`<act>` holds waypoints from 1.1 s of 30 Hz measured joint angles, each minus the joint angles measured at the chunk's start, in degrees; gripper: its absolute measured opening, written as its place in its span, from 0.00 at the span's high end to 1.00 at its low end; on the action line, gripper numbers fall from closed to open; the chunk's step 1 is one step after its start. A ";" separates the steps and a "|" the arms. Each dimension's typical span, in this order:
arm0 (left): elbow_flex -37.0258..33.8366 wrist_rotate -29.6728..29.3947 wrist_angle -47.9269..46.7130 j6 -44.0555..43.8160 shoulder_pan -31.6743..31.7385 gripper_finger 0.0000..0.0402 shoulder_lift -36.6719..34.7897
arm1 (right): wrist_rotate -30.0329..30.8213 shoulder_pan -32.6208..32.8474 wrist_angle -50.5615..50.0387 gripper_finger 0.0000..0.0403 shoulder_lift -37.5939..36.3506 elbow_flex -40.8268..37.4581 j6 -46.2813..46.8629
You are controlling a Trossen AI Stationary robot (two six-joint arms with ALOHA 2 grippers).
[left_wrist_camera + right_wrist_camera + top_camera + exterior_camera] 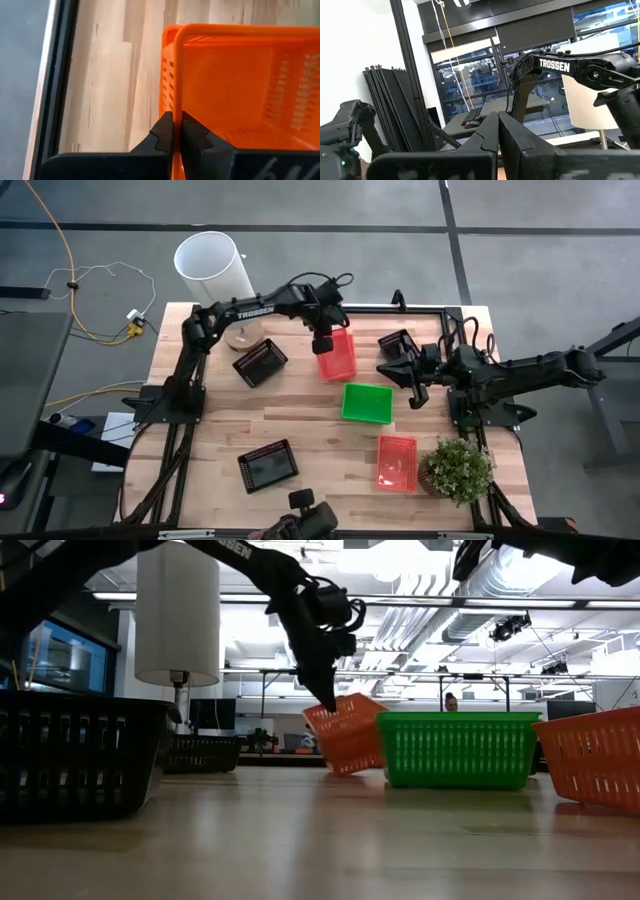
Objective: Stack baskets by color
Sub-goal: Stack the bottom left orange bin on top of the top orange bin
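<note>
My left gripper (323, 345) (176, 131) is shut on the rim of a red basket (338, 355) (240, 90) at the back middle of the table. That red basket (345, 732) is tipped up on one edge. Just in front of it a green basket (367, 402) (458, 748) rests flat. A second red basket (397, 462) (595, 755) lies at the front right. Black baskets sit at the back left (260, 362), the front left (268, 465) and the back right (396, 342). My right gripper (414, 392) (497, 130) hangs shut and empty above the table, right of the green basket.
A tall white cylinder (212, 265) stands at the back left corner. A small potted plant (458, 470) sits at the front right, beside the second red basket. Black frame rails (420, 308) run along the table's back and sides.
</note>
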 joint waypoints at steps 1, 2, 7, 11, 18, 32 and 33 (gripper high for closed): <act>0.00 -0.22 -0.09 0.08 0.00 1.00 0.09 | 0.01 0.00 -0.12 1.00 0.02 0.00 0.00; 0.00 -0.45 -0.06 0.13 0.00 1.00 0.10 | 0.03 0.00 -0.14 1.00 0.02 0.00 0.00; 0.00 -0.84 0.63 1.49 -0.11 0.98 0.07 | 0.43 0.00 -0.59 1.00 0.02 0.00 0.00; 0.00 -0.50 0.76 1.56 -0.13 0.92 0.07 | 0.46 0.00 -1.41 1.00 0.02 0.00 0.00; 0.00 2.68 0.78 2.58 -0.13 0.74 0.07 | 0.47 0.00 -1.94 1.00 0.02 0.00 0.00; 10.30 7.05 -3.03 -4.12 -0.41 0.50 -0.07 | 0.49 0.00 -2.76 1.00 0.02 0.00 -0.02; 11.31 7.04 -3.54 -4.43 -0.44 0.50 -0.12 | 0.50 0.01 -2.80 1.00 0.02 0.00 -0.02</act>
